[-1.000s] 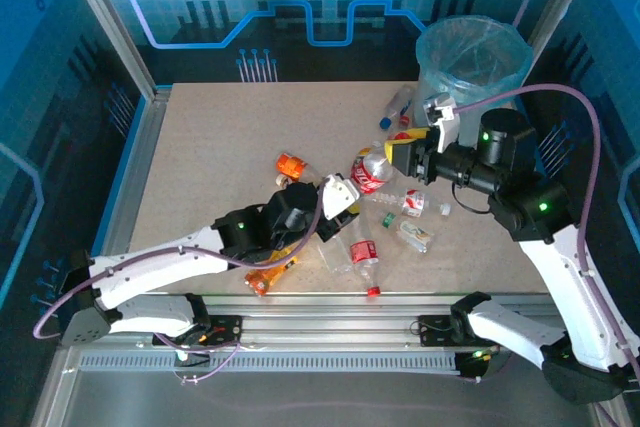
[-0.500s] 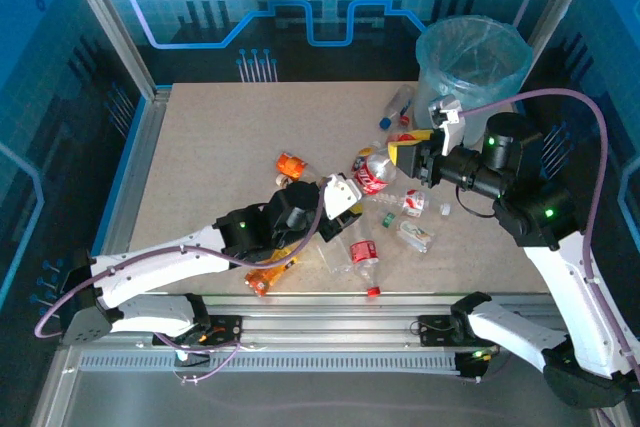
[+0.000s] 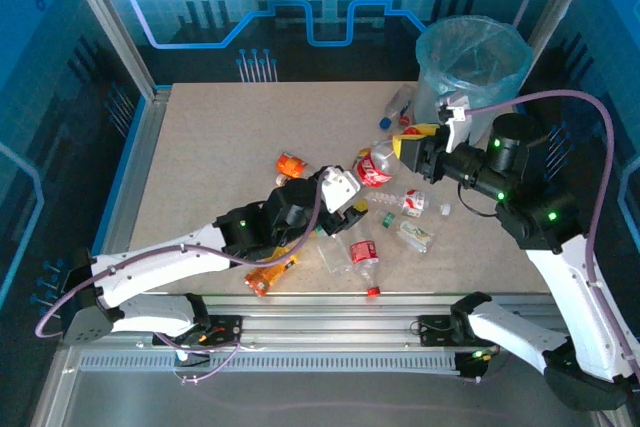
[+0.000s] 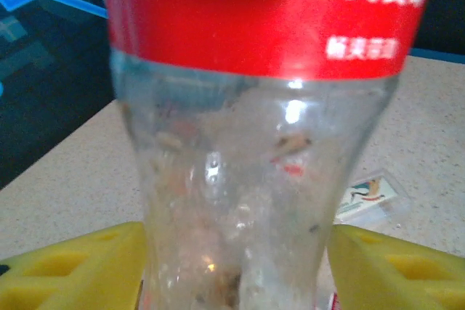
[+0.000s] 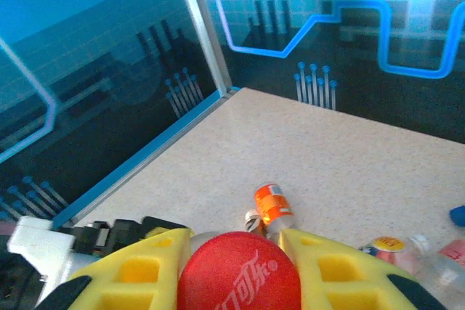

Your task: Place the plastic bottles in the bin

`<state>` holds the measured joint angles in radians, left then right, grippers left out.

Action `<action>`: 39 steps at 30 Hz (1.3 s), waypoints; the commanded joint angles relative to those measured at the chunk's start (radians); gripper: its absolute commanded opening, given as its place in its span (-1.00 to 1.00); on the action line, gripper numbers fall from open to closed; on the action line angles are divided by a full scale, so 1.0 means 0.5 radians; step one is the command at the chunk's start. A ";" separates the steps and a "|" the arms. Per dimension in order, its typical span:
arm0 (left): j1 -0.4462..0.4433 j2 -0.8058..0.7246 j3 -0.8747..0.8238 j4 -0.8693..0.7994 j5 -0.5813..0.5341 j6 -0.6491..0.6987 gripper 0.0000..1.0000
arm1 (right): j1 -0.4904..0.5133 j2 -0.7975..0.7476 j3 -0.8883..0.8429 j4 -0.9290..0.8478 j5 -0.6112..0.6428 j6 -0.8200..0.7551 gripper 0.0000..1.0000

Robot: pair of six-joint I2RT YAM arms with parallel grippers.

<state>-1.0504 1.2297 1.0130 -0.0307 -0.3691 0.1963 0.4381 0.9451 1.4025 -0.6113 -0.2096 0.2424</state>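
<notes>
The right gripper (image 3: 400,153) is clamping one end of a red-labelled bottle (image 3: 375,169), jaws nearly closed. In the right wrist view the red cap (image 5: 238,274) is sitting snug btwn its yellow fingers (image 5: 138,270), so the hold is on the cap end.

The left gripper (image 3: 348,195) is sitting at what appears to be the same bottle from the opp. side. In the left wrist view its jaws are flanking the clear waist (image 4: 247,179) below the red label, pads at or just beside the plastic. They're opening, so the left isn't sharing the hold.

Key relation: the bottle is lying btwn the two grippers, right of bench (image 3: 220,147) centre. Its long axis is running from the left jaws (near-left) up to the right jaws (far-right), i.e. pointing roughly at the bin (image 3: 428,67). The bin is standing at the far right corner, just behind the right gripper and well apart from the left one, so the right arm is the nearer by far. Judging by that, the carry to the bin is looking like the right arm's job, and it's depending on the left jaws being clear of the waist first; otherwise the bottle may get twisted out of the cap grip.

Other bottles are lying on the bench: an orange-labelled one (image 3: 292,164), a crushed red-labelled one (image 3: 362,252), small ones (image 3: 415,204), and a pair by the bin foot (image 3: 397,105).
</notes>
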 commanded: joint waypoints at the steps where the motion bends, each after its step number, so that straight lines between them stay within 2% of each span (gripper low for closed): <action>1: 0.000 -0.077 -0.023 0.137 -0.119 -0.056 0.54 | -0.002 -0.025 0.061 0.115 0.178 -0.035 -1.00; 2: 0.000 -0.099 -0.044 0.160 -0.136 -0.049 0.62 | -0.001 -0.033 0.052 0.147 0.208 -0.040 -1.00; 8: -0.001 -0.279 -0.208 0.302 -0.173 0.015 0.77 | -0.002 -0.031 0.034 0.324 0.403 -0.067 -1.00; 12: -0.001 -0.376 -0.279 0.349 -0.165 0.056 0.82 | 0.001 0.083 0.163 0.327 0.559 -0.105 -1.00; 15: -0.001 -0.404 -0.292 0.370 -0.164 0.130 0.86 | 0.001 0.210 0.268 0.372 0.773 -0.123 -1.00; 20: 0.003 -0.362 -0.213 0.378 -0.163 0.251 0.90 | 0.006 0.534 0.557 0.528 1.064 -0.120 -1.00; 28: 0.011 -0.252 -0.102 0.454 -0.106 0.288 0.91 | 0.011 1.187 1.183 0.649 1.836 -0.235 -1.00; 33: 0.063 -0.182 -0.109 0.505 -0.109 0.267 0.92 | -0.038 1.459 1.502 0.658 2.075 -0.399 -1.00; 39: 0.151 -0.187 -0.169 0.548 -0.116 0.201 0.92 | -0.191 1.661 1.720 0.622 2.096 -0.399 -1.00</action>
<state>-0.9974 1.1477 0.9340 0.1883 -0.4294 0.3168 0.3866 1.7576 2.1975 -0.3363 0.7685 0.0570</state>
